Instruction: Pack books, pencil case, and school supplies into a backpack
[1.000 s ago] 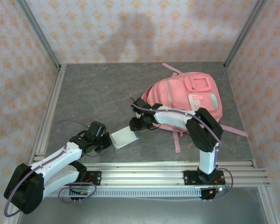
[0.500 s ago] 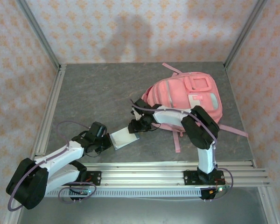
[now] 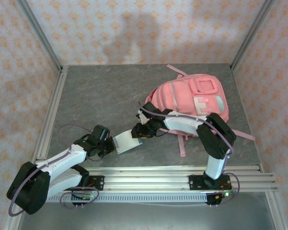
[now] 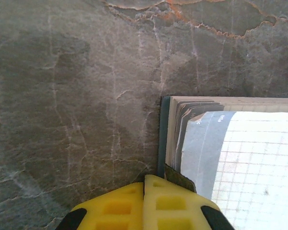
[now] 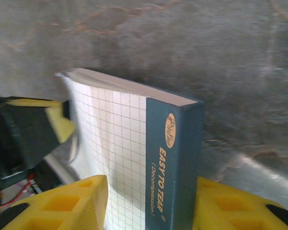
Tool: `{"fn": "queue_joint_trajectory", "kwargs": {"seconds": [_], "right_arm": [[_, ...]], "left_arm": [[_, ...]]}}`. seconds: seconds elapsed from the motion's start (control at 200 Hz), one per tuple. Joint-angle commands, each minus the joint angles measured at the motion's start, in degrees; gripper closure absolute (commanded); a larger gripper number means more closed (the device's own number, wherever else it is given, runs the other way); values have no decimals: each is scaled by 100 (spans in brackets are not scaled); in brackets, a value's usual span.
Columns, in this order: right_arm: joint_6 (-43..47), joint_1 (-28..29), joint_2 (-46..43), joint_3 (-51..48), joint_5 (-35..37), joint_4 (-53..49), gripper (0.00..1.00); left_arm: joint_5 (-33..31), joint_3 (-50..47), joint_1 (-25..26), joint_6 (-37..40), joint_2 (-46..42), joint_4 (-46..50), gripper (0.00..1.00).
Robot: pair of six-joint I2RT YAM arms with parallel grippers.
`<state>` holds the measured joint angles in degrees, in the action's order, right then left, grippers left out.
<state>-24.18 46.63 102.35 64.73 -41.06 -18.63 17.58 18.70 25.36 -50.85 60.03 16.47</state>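
Note:
A notepad (image 3: 127, 143) with white grid pages and a teal spine lies between my two grippers on the grey table, in front of the pink backpack (image 3: 192, 100). In the right wrist view the notepad (image 5: 120, 143) stands on edge between the yellow fingers (image 5: 81, 201), and my right gripper (image 5: 149, 206) is part open around its spine end. My left gripper (image 4: 144, 179) is shut, its tips pressed against the near corner of the notepad (image 4: 240, 163). From above, the left gripper (image 3: 110, 146) sits at the pad's left end and the right gripper (image 3: 139, 134) at its right end.
The backpack lies flat at the right rear, and its pink straps (image 3: 182, 143) trail toward the front rail (image 3: 173, 172). Metal frame posts and patterned walls enclose the table. Bare grey surface (image 3: 96, 96) stretches across the left and back.
My right gripper has come forward and slightly left onto the notepad's end and narrowed on it. The pad shifted slightly. The left gripper has stayed shut at the pad's corner.

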Motion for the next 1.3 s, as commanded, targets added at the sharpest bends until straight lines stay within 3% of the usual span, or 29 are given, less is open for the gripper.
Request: {"fn": "queue_joint_trajectory", "kwargs": {"seconds": [0.0,0.235,0.54,0.641,0.871,1.051,1.161,1.261,1.296], "right_arm": [[-343,48,-284,-155,-410,504,55],[-703,21,-217,-462,-634,1015,55],[-1825,19,356,-856,-1013,2737,54],[-1733,17,306,-885,-878,2595,57],[-1201,-122,-386,-936,-240,1653,78],[-889,-247,-1014,-970,42,1167,88],[-784,-256,-1393,-989,4,1136,89],[-727,-251,-1694,-986,-166,1147,89],[-716,-251,-1776,-989,-216,1149,89]], "left_arm": [[-97,-138,-3,133,204,-312,99],[-134,-173,-5,152,132,-291,99],[-95,-244,-5,143,-58,-297,99],[-140,-222,-5,154,-212,-140,99],[-153,76,-78,177,-939,713,98],[-27,642,-163,250,-1779,1514,92],[76,1021,-197,303,-2025,1793,80],[433,1188,-233,225,-2030,1645,42],[635,1176,-257,144,-2022,1466,34]]}}
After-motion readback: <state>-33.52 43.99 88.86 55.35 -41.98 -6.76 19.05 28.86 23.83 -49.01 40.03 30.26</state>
